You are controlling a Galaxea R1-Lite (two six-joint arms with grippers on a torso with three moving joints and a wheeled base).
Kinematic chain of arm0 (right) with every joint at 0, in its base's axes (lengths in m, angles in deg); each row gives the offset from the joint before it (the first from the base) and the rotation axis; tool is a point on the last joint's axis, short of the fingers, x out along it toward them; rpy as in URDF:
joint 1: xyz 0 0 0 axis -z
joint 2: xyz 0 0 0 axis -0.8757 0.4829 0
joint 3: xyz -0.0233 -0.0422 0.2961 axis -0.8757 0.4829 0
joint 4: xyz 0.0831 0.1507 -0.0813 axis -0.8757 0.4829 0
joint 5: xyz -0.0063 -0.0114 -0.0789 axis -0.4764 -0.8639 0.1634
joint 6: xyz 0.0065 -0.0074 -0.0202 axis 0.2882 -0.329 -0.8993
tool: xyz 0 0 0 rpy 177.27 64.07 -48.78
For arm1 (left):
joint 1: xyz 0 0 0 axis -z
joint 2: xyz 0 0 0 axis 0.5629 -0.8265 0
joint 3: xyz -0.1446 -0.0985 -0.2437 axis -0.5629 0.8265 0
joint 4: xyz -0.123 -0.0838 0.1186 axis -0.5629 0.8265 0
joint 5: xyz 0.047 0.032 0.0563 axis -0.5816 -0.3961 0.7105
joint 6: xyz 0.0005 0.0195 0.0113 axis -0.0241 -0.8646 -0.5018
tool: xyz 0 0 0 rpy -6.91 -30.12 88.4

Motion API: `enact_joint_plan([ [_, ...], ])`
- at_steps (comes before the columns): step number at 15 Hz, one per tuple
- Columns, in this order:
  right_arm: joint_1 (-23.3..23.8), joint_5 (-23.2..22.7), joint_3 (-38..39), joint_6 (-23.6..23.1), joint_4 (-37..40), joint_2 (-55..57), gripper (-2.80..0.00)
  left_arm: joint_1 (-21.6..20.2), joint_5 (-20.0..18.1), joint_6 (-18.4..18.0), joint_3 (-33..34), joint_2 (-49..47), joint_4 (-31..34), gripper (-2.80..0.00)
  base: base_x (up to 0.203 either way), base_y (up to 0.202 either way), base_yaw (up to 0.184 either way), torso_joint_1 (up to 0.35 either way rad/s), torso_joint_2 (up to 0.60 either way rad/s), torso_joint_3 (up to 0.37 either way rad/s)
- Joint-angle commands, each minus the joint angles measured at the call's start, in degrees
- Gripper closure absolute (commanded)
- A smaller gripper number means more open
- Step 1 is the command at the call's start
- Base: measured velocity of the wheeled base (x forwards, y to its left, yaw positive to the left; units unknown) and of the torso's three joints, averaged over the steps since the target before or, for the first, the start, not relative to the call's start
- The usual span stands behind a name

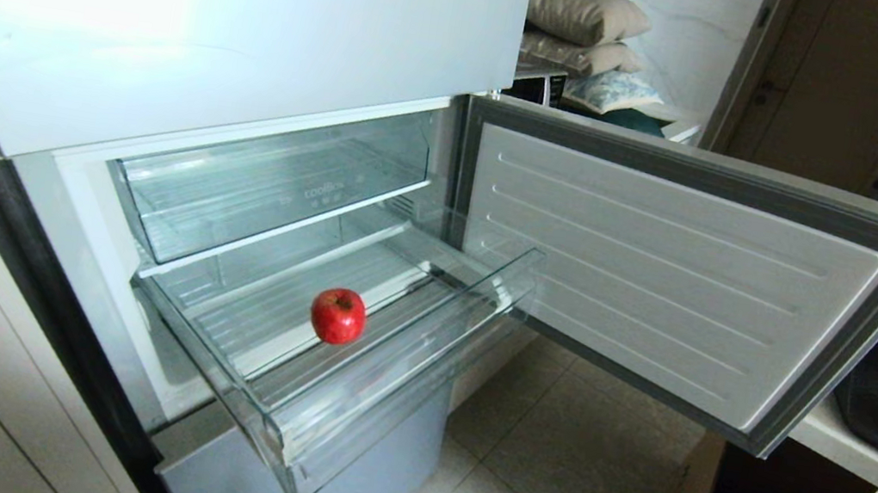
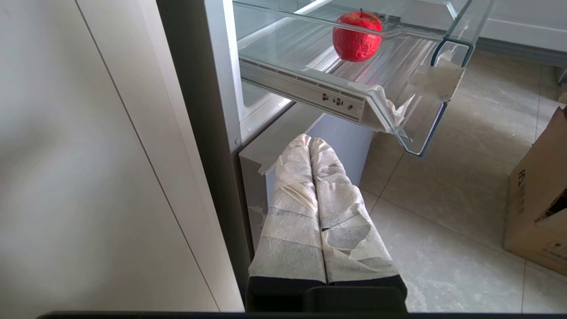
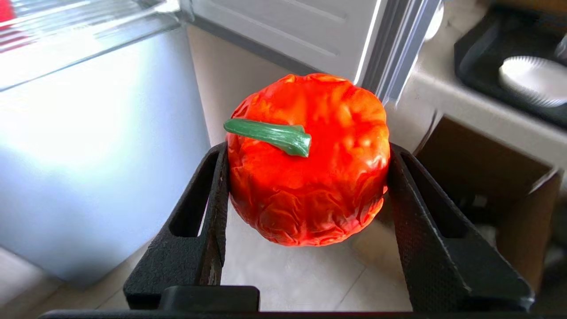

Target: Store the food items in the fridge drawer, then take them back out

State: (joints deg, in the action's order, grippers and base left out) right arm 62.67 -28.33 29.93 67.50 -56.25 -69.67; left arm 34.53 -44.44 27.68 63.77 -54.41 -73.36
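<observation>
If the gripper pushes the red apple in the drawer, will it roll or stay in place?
The red apple is round and sits loose on the fridge drawer, so it would probably roll. The drawer's ribbed floor may slow it a little. Its wrinkled skin suggests a light, soft toy, which would likely move easily.

Fridge drawer [image 1: 341, 432] pulled out, open from above w/ only red apple [image 1: 338, 316] mid-floor; open door [image 1: 661, 271] blocks right.

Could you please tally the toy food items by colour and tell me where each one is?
Red: 1, the apple in the fridge drawer.
Orange-red: 1, the pumpkin clamped in the right gripper, outside the drawer.
Total: 2
</observation>
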Motion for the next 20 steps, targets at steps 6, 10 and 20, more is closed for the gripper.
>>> enact_joint_plan([
  [6,-2.0,2.7,2.3,-3.9,5.9,-11.1,0.00,0.0,0.0,0.0,-0.1,0.0,0.0,0.00,0.000,0.000,0.000,0.000,0.00,0.000],
  [10,-2.0,2.9,2.3,-3.3,5.9,-11.1,0.00,0.0,0.0,0.0,0.0,-0.1,0.0,0.00,0.000,0.000,0.000,0.000,0.00,0.000],
  [20,-2.0,3.3,2.3,-0.2,5.6,-11.1,0.00,0.0,0.0,0.0,0.0,-0.1,0.0,0.00,0.000,-0.002,0.057,0.001,0.00,0.002],
])
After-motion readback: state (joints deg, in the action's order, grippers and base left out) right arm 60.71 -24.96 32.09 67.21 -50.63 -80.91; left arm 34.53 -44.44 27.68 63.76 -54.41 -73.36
